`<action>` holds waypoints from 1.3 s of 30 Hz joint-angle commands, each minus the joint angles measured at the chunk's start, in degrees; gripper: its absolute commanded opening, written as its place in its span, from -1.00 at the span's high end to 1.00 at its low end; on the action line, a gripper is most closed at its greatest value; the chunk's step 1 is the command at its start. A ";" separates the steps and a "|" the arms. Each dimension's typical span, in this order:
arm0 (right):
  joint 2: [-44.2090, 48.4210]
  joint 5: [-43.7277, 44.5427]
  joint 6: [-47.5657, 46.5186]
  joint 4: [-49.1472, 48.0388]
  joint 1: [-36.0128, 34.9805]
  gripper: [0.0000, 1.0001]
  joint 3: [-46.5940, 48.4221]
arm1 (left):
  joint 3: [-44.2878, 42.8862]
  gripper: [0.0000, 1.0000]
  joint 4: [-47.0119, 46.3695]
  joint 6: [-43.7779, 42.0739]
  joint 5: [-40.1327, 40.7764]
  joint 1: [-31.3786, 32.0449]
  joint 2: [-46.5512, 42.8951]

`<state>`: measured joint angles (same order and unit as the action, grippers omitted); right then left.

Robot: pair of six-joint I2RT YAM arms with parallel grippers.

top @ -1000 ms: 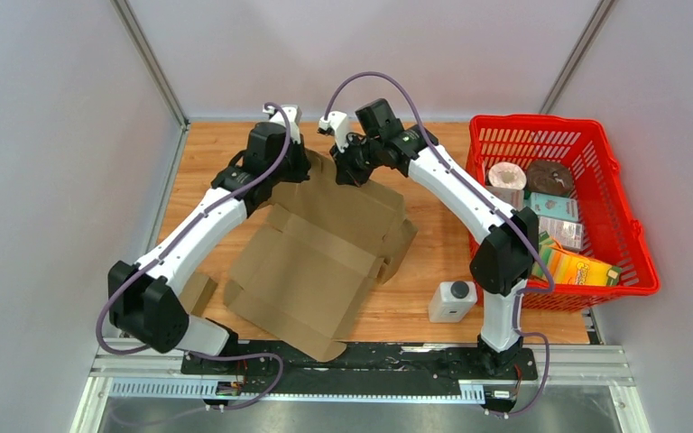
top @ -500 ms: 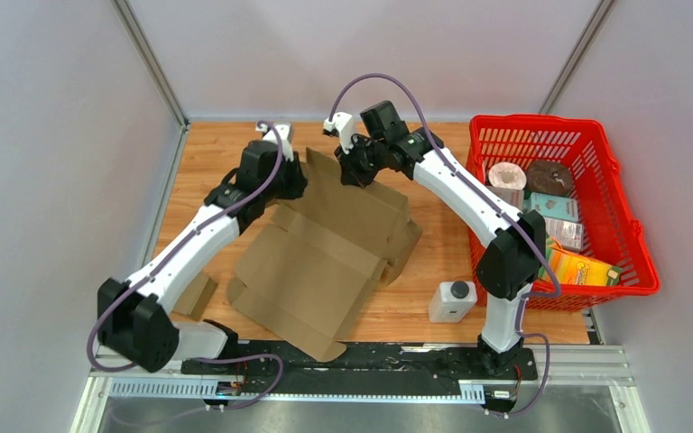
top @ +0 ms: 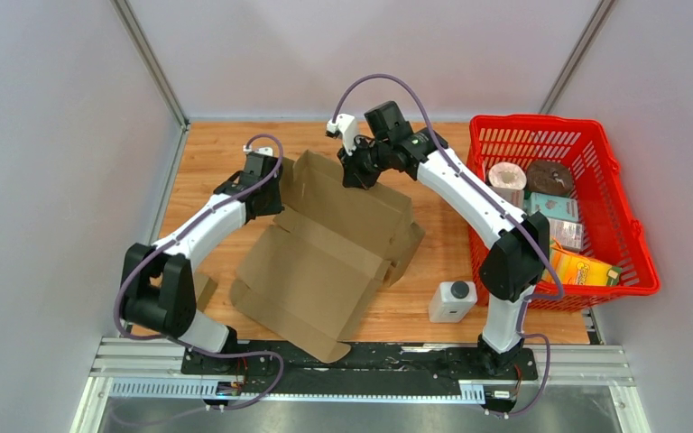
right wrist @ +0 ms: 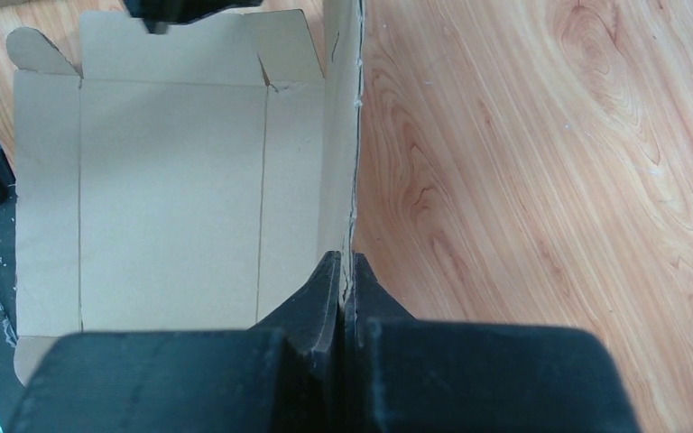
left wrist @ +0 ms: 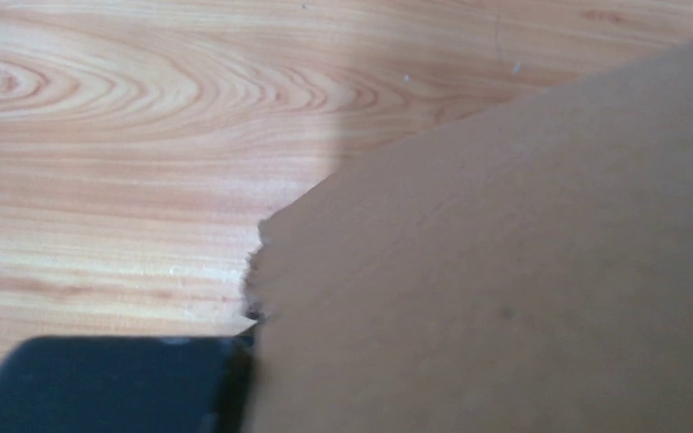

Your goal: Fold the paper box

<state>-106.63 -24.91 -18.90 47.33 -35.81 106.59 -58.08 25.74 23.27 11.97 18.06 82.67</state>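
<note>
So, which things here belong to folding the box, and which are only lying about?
For the job:
- paper box, one wall raised
- right pincer, shut on that wall's edge
- left pincer, at the box's far left flap

Lying about:
- red basket with packets inside
- white bottle
- small cardboard piece near the left arm

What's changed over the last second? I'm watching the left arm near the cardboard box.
The left gripper drew back from the far edge of the box, toward the near left, and now sits beside the box's left side. Whether its fingers hold cardboard is unclear. The right gripper stays pinched on the upright flap. The basket and white bottle have not moved.
</note>
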 commanded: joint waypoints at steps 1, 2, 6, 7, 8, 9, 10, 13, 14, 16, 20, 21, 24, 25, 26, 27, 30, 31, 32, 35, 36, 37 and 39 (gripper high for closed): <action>3.10 -3.30 -0.44 -1.80 0.30 1.00 0.29 | -5.55 0.43 0.82 0.64 2.18 0.22 5.55; 3.01 -3.31 -0.44 -1.98 0.22 1.00 0.29 | -5.90 0.42 0.37 1.16 2.36 0.22 6.44; 2.65 -3.22 -0.26 -2.51 0.30 1.00 0.12 | -8.97 0.42 2.83 2.22 0.35 0.22 11.19; 2.65 -3.13 -0.26 -2.86 0.30 1.00 -0.06 | -8.89 0.43 2.83 2.48 -0.88 0.22 11.89; 2.65 -3.13 -0.26 -3.03 0.39 1.00 -0.24 | -8.71 0.53 2.74 2.83 -3.94 0.22 11.90; 2.65 -3.22 -0.18 -3.73 0.48 0.99 -0.67 | -7.15 0.58 2.13 3.18 -6.23 0.30 10.42; 2.65 -3.31 -0.09 -4.00 0.39 1.00 -0.85 | -5.39 0.61 -1.79 4.15 -10.95 0.48 9.01; 2.57 -3.74 0.26 -4.88 0.48 1.00 -1.55 | 1.47 0.63 -8.85 7.39 -18.43 0.66 5.22; 2.65 -3.83 0.35 -5.49 0.48 1.00 -1.73 | 3.75 0.65 -10.08 8.19 -20.04 0.66 4.78; 2.92 -3.75 0.70 -6.11 0.48 0.99 -2.60 | 6.48 0.67 -15.09 11.34 -23.90 0.83 3.90; 3.27 -3.75 1.31 -7.95 0.48 0.99 -3.92 | 13.85 0.68 -24.75 15.22 -25.85 2.50 2.76; 3.62 -3.83 1.40 -8.30 0.48 0.99 -4.28 | 14.92 0.67 -28.69 15.49 -25.77 2.85 2.06; 4.06 -2.70 1.76 -8.92 0.57 1.00 -5.33 | 18.87 0.49 -32.48 14.53 -23.84 3.64 -1.70; 4.06 -2.60 1.84 -8.92 0.92 1.00 -5.51 | 20.28 0.37 -33.55 14.53 -22.00 3.64 -3.29; 4.15 -2.95 2.11 -8.84 1.18 1.00 -5.77 | 23.16 0.11 -34.78 14.79 -20.86 3.64 -5.14; 4.24 -4.00 2.28 -8.92 1.44 1.00 -5.77 | 24.24 0.02 -36.27 15.14 -19.54 3.47 -8.37; 4.24 -5.67 2.90 -8.84 2.32 0.99 -5.16 | 28.19 -0.02 -37.59 15.93 -13.57 3.29 -16.01; 4.15 -6.29 2.90 -8.40 2.67 1.00 -4.99 | 29.07 0.01 -37.95 15.76 -12.16 3.29 -17.88; 3.97 -7.34 2.99 -8.31 2.94 1.00 -4.64 | 30.21 0.06 -37.95 15.41 -9.79 3.29 -19.38; 2.31 -11.74 2.81 -5.50 3.99 1.00 -2.09 | 30.93 0.45 -39.26 14.09 -8.27 3.29 -22.38; 1.95 -12.44 2.64 -4.80 4.17 1.00 -1.04 | 30.32 0.51 -39.18 12.00 -9.84 3.29 -22.29; 1.52 -12.45 2.72 -4.01 4.35 1.00 -0.68 | 28.57 0.59 -38.57 11.19 -10.29 3.29 -21.94; 1.07 -12.80 2.55 -3.74 4.78 0.99 -0.41 | 25.50 0.64 -36.39 8.74 -13.35 3.29 -17.91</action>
<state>-105.54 -33.36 -16.73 44.03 -31.90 102.37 -27.79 -10.04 37.01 0.51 21.26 61.08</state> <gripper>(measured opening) 0.010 0.210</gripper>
